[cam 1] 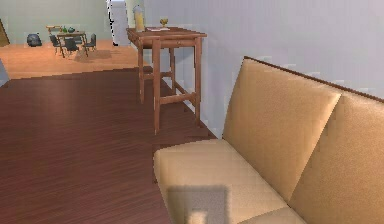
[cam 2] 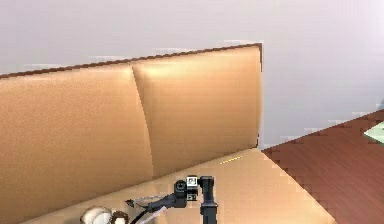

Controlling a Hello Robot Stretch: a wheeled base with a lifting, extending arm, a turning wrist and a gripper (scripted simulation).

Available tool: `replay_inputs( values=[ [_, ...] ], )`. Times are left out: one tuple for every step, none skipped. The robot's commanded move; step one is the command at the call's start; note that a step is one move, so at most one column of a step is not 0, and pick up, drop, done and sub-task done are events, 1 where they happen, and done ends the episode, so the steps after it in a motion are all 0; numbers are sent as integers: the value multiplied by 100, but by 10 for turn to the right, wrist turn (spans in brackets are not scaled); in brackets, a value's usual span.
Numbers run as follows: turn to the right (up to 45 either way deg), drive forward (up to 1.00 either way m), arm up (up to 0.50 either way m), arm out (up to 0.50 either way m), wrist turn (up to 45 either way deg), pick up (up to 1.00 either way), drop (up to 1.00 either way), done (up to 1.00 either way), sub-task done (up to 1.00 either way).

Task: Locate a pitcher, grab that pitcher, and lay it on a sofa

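Over the seat of the tan sofa (cam 2: 195, 105), the arm (cam 2: 208, 203) is rising from the arm side view's bottom edge. The gripper (cam 2: 138, 208) is pointing left at a pale rounded thing (cam 2: 97, 214) lying on the cushion, too small to call a pitcher. I cannot tell whether the fingers are grasping anything. In the forward view, a tall wooden table (cam 1: 170, 40) is standing beyond the sofa.
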Motion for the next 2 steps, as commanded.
replay_inputs(
  values=[
    [0, 0, 0, 0, 0, 0, 100, 0, 0],
    [0, 0, 10, 0, 0, 0, 0, 0, 0]
  ],
)
